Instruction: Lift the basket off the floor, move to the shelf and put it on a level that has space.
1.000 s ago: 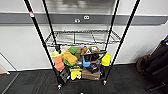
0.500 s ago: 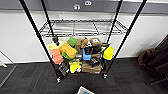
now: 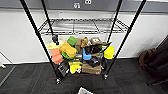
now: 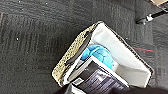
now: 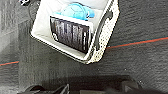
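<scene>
The basket point(image 4: 105, 62) sits on the floor point(image 4: 32, 37), near the shelf point(image 3: 82, 26), ready for its middle level point(image 3: 75, 25). Both my hands are open and the right one is empty; I cannot tell whether the left one is empty too.

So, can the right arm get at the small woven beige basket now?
Probably yes: the small woven beige basket lies open on the dark carpet floor below the right wrist camera, its dark handle loop uncovered, and nothing lies between them.
</scene>
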### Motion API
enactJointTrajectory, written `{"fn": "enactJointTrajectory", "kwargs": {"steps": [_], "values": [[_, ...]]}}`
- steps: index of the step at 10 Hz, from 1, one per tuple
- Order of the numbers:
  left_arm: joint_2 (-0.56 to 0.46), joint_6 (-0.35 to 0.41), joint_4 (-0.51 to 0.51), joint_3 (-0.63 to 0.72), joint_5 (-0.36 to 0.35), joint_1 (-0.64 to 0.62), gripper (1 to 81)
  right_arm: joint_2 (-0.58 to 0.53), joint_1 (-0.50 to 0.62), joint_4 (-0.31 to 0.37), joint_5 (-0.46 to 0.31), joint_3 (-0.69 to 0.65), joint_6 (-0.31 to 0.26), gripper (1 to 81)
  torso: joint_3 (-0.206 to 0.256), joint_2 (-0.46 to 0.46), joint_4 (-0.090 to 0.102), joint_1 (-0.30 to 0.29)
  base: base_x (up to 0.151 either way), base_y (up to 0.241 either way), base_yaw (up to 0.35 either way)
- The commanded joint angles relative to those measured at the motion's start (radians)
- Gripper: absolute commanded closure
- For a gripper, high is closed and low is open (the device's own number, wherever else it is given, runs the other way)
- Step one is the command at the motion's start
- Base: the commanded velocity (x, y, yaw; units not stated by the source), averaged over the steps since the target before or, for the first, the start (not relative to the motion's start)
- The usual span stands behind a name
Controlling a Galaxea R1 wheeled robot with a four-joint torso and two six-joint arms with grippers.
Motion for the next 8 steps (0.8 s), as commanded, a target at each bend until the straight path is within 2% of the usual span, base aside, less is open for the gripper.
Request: {"fn": "enactJointTrajectory", "kwargs": {"steps": [1,2,3,6,7,8], "values": [[0.004,-0.001,0.017,-0.009,0.062,-0.108,1.0,-0.032,0.064,0.015,-0.061,0.027,0.003,1.0,0.000,-0.098,0.000,0.063,0.000,0.000,0.000],[0.001,-0.001,0.018,-0.011,0.062,-0.116,1.0,-0.032,0.069,0.015,-0.061,0.030,0.003,1.0,-0.058,-0.132,0.000,0.085,0.000,0.000,0.000],[0.001,-0.001,0.018,-0.011,0.063,-0.120,1.0,-0.037,0.075,0.015,-0.061,0.037,0.003,1.0,-0.098,-0.164,0.000,0.104,0.000,0.000,0.000],[-0.001,-0.001,0.018,-0.011,0.063,-0.134,1.0,-0.046,0.106,0.037,-0.061,0.057,0.005,1.0,-0.164,-0.254,0.000,0.161,0.000,0.000,0.000],[-0.002,-0.001,0.018,-0.011,0.063,-0.142,1.0,-0.046,0.118,0.040,-0.061,0.063,0.005,1.0,-0.111,-0.288,0.000,0.182,0.000,0.000,0.000],[-0.002,-0.001,0.018,-0.011,0.063,-0.150,1.0,-0.046,0.130,0.042,-0.061,0.070,0.005,1.0,-0.130,-0.312,0.000,0.198,0.000,0.000,0.000]]}}
